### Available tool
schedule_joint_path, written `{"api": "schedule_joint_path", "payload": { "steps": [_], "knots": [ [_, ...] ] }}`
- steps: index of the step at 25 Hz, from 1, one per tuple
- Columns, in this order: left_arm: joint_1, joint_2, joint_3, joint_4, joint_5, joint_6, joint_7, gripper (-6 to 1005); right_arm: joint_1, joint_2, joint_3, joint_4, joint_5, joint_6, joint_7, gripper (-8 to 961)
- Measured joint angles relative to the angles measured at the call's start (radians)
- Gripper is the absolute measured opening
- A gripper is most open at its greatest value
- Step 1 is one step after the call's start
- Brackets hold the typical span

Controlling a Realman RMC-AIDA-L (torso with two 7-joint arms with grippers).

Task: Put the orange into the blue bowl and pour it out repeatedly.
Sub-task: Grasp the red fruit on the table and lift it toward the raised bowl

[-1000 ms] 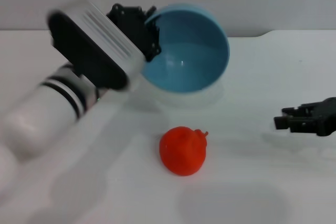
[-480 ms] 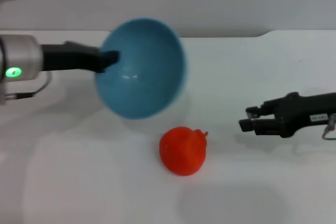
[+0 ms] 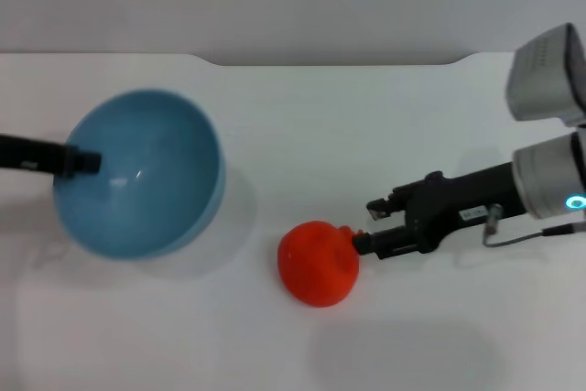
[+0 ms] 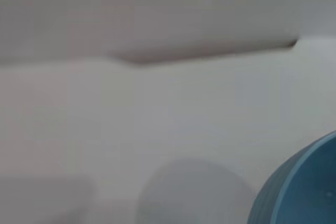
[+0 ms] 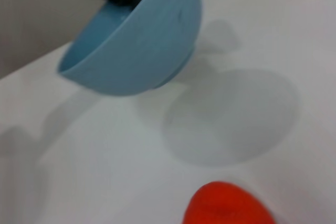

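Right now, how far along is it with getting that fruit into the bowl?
Not far: the bumpy red-orange fruit lies on the white table, outside the glossy light-blue bowl. In hand: the left hand holds the empty bowl by its rim, lifted off the table in the right wrist view, while the right hand has reached the fruit's stem side. Left: grasp the fruit, drop it in, pour it out.

Orange (image 3: pixel 318 263) beside tilted blue bowl (image 3: pixel 151 190)

A white table (image 3: pixel 302 125) is seen, with a grey wall behind its far edge. The orange (image 3: pixel 318 262) is rested directly on it, near the front. The blue bowl (image 3: pixel 142 174), to the orange's left, is held tilted above the tabletop.
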Motion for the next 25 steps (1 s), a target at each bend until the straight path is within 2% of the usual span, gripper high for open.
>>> {"api": "schedule_joint_path", "payload": {
  "steps": [2, 4, 6, 14, 20, 25],
  "knots": [
    [-0.011, -0.002, 0.005, 0.007, 0.059, 0.043, -0.036, -2, 0.018, 0.001, -0.007, 0.040, 0.013, 0.032, 0.000, 559],
    [-0.019, -0.005, 0.019, 0.007, 0.097, 0.065, -0.066, -2, 0.043, 0.001, -0.007, 0.096, 0.051, 0.065, 0.000, 627],
    [-0.023, -0.006, 0.042, 0.005, 0.125, 0.078, -0.088, -2, 0.062, 0.000, -0.008, 0.135, 0.075, 0.085, -0.005, 627],
    [-0.021, -0.008, 0.086, 0.010, 0.132, 0.089, -0.115, -2, 0.121, 0.006, -0.063, 0.283, 0.100, 0.183, -0.075, 626],
    [-0.027, -0.008, 0.115, 0.013, 0.131, 0.090, -0.117, -2, 0.122, 0.012, -0.133, 0.321, 0.110, 0.256, -0.077, 626],
    [-0.030, -0.008, 0.131, 0.013, 0.128, 0.088, -0.118, -2, 0.119, 0.009, -0.147, 0.328, 0.111, 0.249, -0.077, 550]
  ]
}}
